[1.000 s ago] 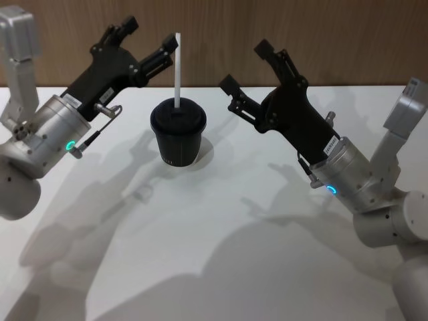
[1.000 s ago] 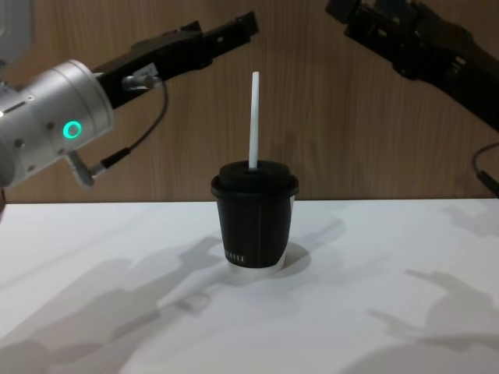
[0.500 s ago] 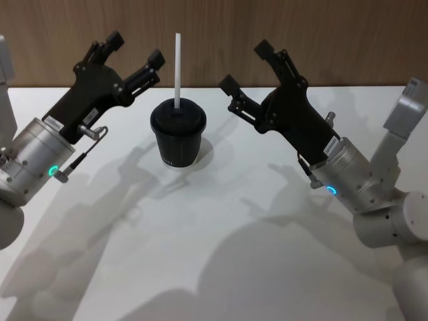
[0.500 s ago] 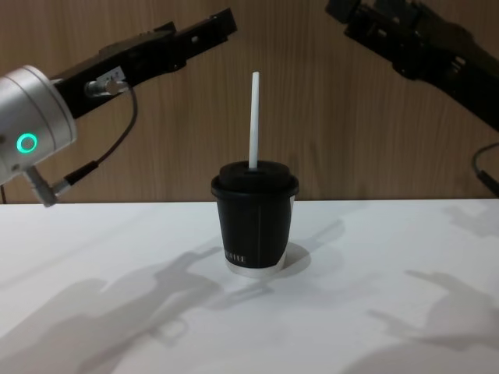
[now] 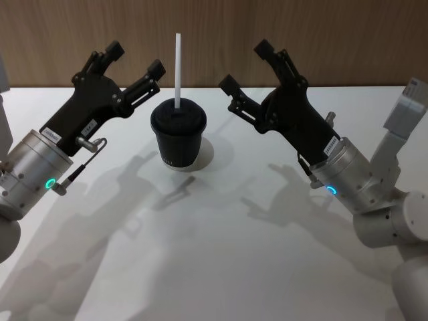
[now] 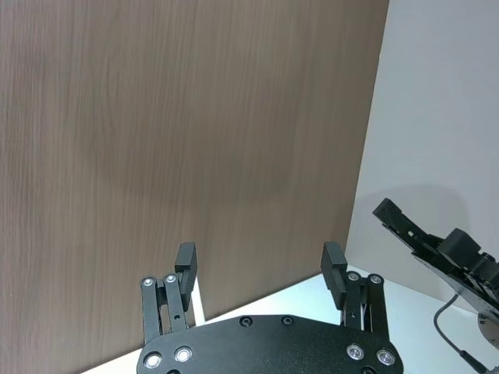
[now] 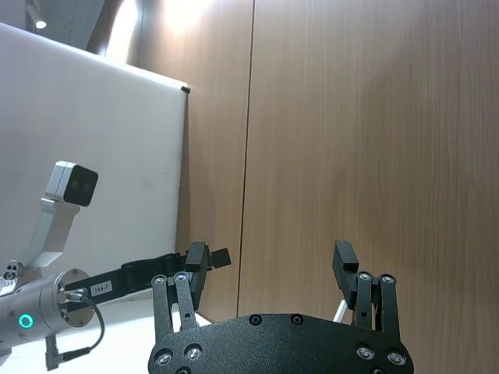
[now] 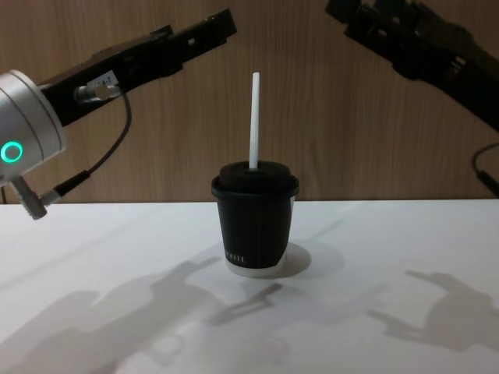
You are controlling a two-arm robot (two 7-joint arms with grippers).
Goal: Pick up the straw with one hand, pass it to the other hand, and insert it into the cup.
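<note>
The straw [image 5: 178, 70] stands upright in the domed lid of the black paper cup [image 5: 177, 137], which sits on the white desk [image 5: 227, 241] between the two arms, so the insertion looks complete and what remains, by my reading, is to clear away cleanly. The left gripper [image 5: 136, 57] hangs above the desk just to the cup's left, its fingers spread wide and holding nothing; the left wrist view shows both fingertips parted with only the wood-panelled wall [image 6: 179, 125] between them. The right gripper [image 5: 243, 65] hangs to the cup's right, a little farther off, likewise wide open and empty, which the right wrist view bears out. Neither touches the straw or the cup. To finish well, each arm should draw back up and outward, away from the cup, not across it: the straw stands well above the lid and is light, so a passing finger or the left arm's dangling cable [image 8: 93, 160] could tip it or drag the cup. Keeping the fingers parted while retreating avoids snagging the straw. As for writing, the cup carries a small line of white lettering near its base, too small to read, and each gripper body bears a small white label, also illegible.
</note>
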